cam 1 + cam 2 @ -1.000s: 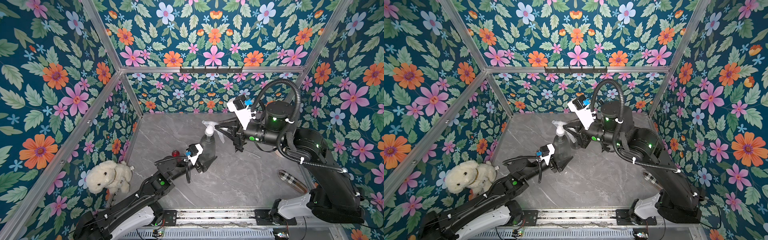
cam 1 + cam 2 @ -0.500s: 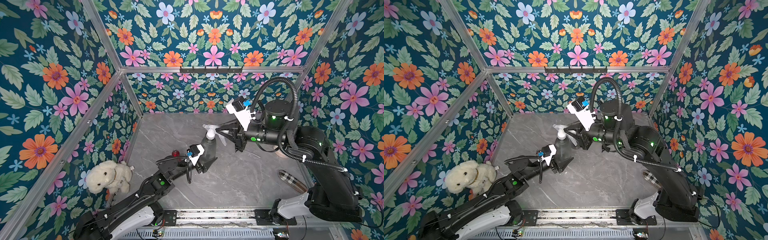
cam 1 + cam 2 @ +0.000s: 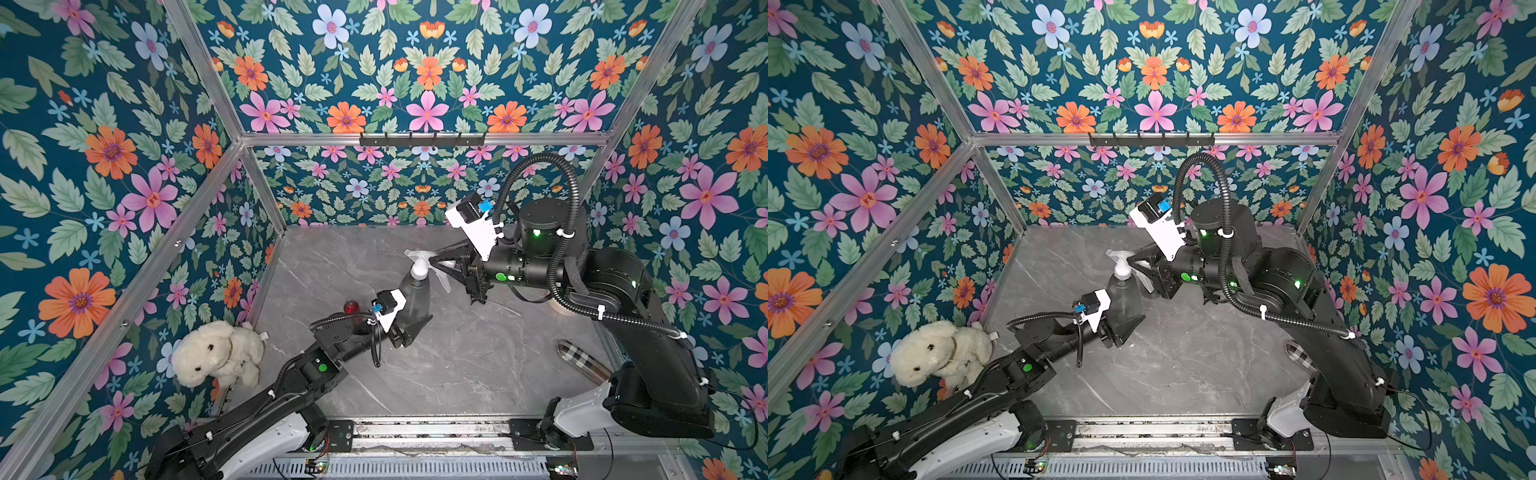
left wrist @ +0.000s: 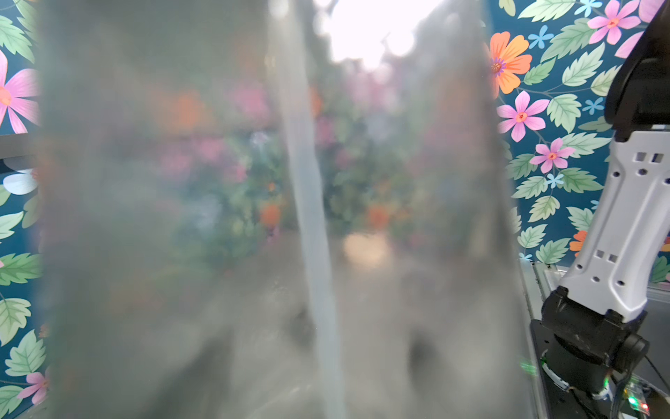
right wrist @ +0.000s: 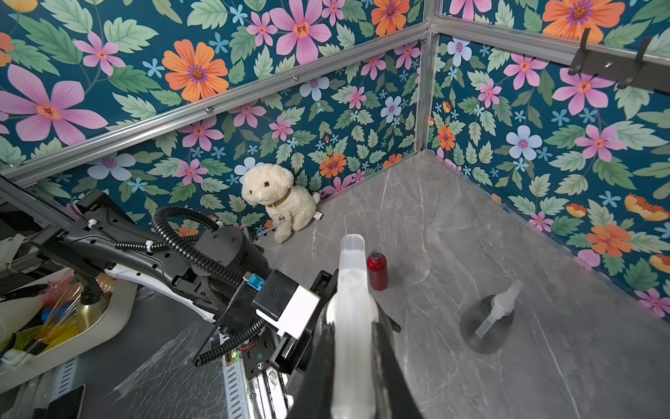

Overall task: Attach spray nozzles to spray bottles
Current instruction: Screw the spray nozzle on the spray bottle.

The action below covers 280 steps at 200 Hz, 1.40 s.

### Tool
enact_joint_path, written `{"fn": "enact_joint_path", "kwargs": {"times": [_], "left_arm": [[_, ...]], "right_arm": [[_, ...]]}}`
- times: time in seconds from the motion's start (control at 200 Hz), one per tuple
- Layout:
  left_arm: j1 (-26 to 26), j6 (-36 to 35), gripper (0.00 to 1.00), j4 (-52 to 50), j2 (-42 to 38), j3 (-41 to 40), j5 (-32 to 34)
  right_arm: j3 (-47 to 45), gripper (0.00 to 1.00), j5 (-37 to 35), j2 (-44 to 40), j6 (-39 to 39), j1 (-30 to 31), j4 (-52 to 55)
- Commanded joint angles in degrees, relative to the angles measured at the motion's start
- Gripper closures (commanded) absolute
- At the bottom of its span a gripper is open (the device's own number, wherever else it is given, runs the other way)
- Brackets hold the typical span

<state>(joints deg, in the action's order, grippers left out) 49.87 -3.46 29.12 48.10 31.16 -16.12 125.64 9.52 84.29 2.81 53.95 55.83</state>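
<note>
Where the two arms meet over the middle of the grey marbled table (image 3: 436, 374), I see the left gripper (image 3: 409, 330) closed around the lower body of a smoky grey bottle (image 3: 411, 295), which stands roughly upright in both top views. The right gripper (image 3: 438, 264) reaches in from the side, its jaws pinched onto the whitish nozzle (image 3: 419, 270), whose collar sits on the neck of that bottle; whether the collar is threaded home I cannot tell. In the left wrist view the translucent wall of the bottle fills nearly the whole field, and the dip tube (image 4: 308, 203) runs as a pale streak down its inside. The right wrist view shows the nozzle head between the dark fingers (image 5: 389, 362), pointing away from the camera. The small red bottle (image 5: 377, 270) stands uncapped on the table just beyond the left gripper. A second grey bottle (image 5: 484, 332), with a second nozzle (image 5: 502, 306) on its neck, stands apart on open table. A plush dog (image 3: 218, 353) sits against the left wall.
</note>
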Motion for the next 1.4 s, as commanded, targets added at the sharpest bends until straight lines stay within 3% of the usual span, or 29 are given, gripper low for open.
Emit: {"fn": "enact_joint_path", "kwargs": {"times": [0.0,0.445,0.525,0.735,1.075,1.2,1.395], "left_arm": [[0.1,-0.3,1.0,5.8,-0.4,0.0,0.8],[0.2,-2.1,1.0,4.8,-0.1,0.9,4.3],[0.1,-1.8,1.0,4.7,0.1,0.9,4.0],[0.1,-1.0,1.0,4.7,0.8,0.8,4.1],[0.1,-0.6,1.0,5.0,1.4,0.8,4.1],[0.1,-0.3,1.0,6.2,0.9,0.2,5.2],[0.1,0.3,1.0,8.3,1.5,-0.3,5.9]], "right_arm": [[0.0,1.0,3.5,0.8,-0.1,0.1,3.6],[3.2,1.0,-1.2,4.3,1.3,0.5,7.3],[3.4,0.86,-1.9,3.9,1.3,0.5,6.3],[7.0,0.68,-3.1,4.8,1.1,0.5,6.1],[12.0,0.57,-4.4,6.1,0.5,0.7,7.6],[5.0,0.49,-5.2,1.9,1.0,1.2,3.8],[-12.4,0.41,-5.1,-10.1,1.1,1.4,-13.0]]}}
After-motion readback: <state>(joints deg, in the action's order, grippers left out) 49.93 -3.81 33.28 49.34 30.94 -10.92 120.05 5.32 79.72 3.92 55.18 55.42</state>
